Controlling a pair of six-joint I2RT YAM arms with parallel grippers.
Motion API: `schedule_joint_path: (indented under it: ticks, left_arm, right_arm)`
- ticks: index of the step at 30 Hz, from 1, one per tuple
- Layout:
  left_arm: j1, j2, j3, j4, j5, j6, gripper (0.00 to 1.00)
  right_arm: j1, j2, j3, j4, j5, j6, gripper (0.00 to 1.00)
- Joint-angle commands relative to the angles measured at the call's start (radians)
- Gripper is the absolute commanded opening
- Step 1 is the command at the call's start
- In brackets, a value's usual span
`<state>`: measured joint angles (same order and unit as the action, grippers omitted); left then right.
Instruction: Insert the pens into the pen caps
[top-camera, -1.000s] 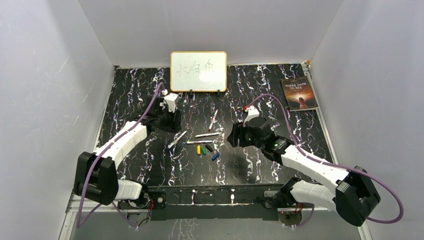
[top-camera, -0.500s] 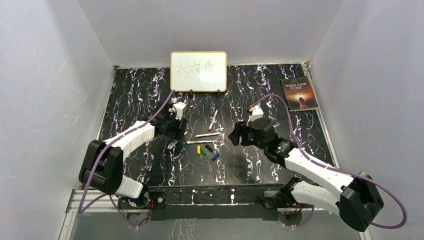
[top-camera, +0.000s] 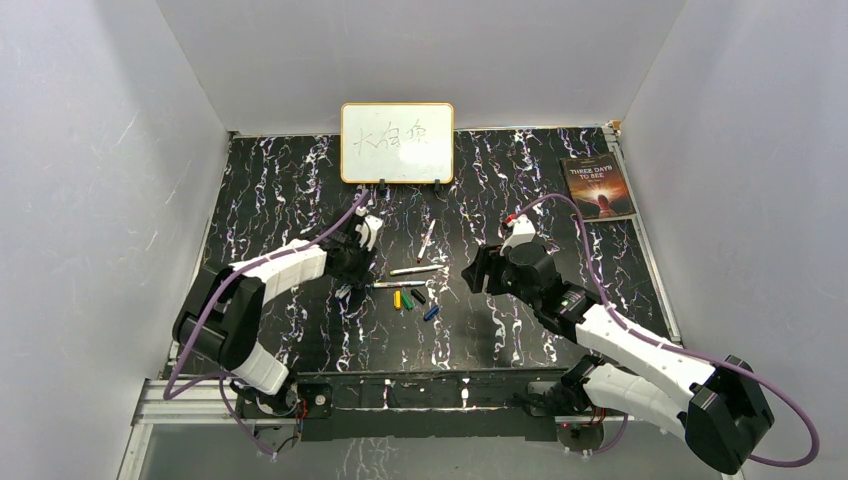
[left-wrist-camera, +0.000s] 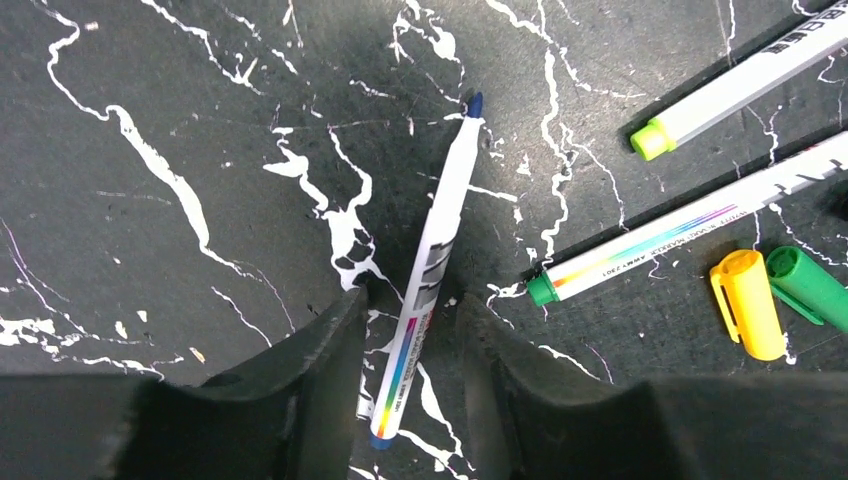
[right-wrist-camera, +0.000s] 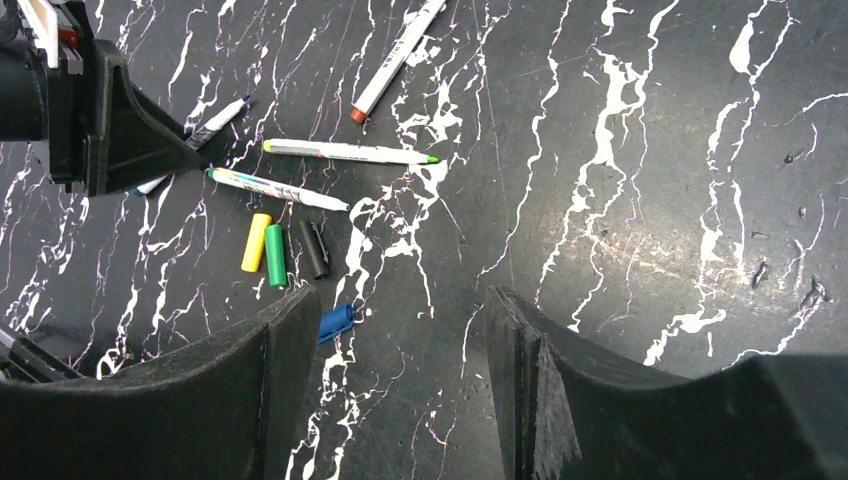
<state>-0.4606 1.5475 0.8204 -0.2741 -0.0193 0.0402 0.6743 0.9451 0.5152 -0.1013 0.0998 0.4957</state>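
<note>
four pens lie mid-table, and one is half hidden from above: the blue-tipped pen (top-camera: 349, 289) shows in the top view only as a pale sliver under the left gripper (top-camera: 352, 273). the left wrist view fills this in. that pen lies flat on the black marbled table (left-wrist-camera: 150, 150), slanting between the two fingers (left-wrist-camera: 325, 350). they stand partly spread on either side of it, with a thin strip of table showing on each side, so nothing is pinched.

in that same view the lime-ended pen (left-wrist-camera: 740, 85) and the green-ended pen (left-wrist-camera: 690, 225) run off the right edge, and the green cap (left-wrist-camera: 810, 285) beside the yellow cap (left-wrist-camera: 745, 305) is cut by it. the right wrist view shows both pens whole. it also shows the red-tipped pen (right-wrist-camera: 398, 58) farther off, the black cap (right-wrist-camera: 314, 249) next to the green one, and the blue cap (right-wrist-camera: 336, 322) apart from the row.

the right gripper (right-wrist-camera: 400, 300) hangs spread wide and holds nothing; the blue cap lies just off one finger's tip. its fingers do not touch the table.

bare marble stretches to the right of the pens. a whiteboard (top-camera: 397, 142) stands at the far edge and a book (top-camera: 598, 187) lies in the far right corner, both well apart from the pens.
</note>
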Motion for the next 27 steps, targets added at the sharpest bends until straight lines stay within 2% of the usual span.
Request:
schedule_joint_path:
  ticks: [1, 2, 5, 8, 12, 17, 22, 27]
  left_arm:
    - [-0.009, 0.041, 0.032, -0.056, -0.038, 0.001, 0.31]
    - [-0.013, 0.052, 0.038, -0.067, -0.041, 0.000, 0.25]
    - [-0.021, 0.070, 0.043, -0.078, -0.029, -0.003, 0.19]
    - [-0.040, 0.090, 0.047, -0.087, -0.027, 0.001, 0.07]
    - [-0.047, 0.106, 0.051, -0.090, -0.016, 0.005, 0.00]
    - [-0.047, 0.108, 0.066, -0.106, -0.041, -0.013, 0.00]
    - [-0.047, -0.003, 0.046, -0.065, -0.007, -0.023, 0.00]
    - [-0.047, -0.140, 0.037, -0.027, 0.104, -0.046, 0.00]
  right_arm:
    - [0.005, -0.028, -0.007, 0.046, 0.030, 0.008, 0.59]
    - [0.004, -0.026, -0.006, 0.047, 0.032, 0.007, 0.59]
    - [0.005, -0.021, -0.006, 0.055, 0.027, 0.011, 0.59]
    - [0.004, -0.019, -0.008, 0.063, 0.021, 0.018, 0.59]
    - [0.004, -0.017, -0.008, 0.065, 0.022, 0.021, 0.59]
    - [0.004, -0.027, -0.007, 0.061, 0.027, 0.020, 0.59]
    - [0.004, -0.028, -0.007, 0.087, -0.005, 0.052, 0.63]
    - [0.003, 0.004, -0.003, 0.208, -0.157, 0.179, 0.75]
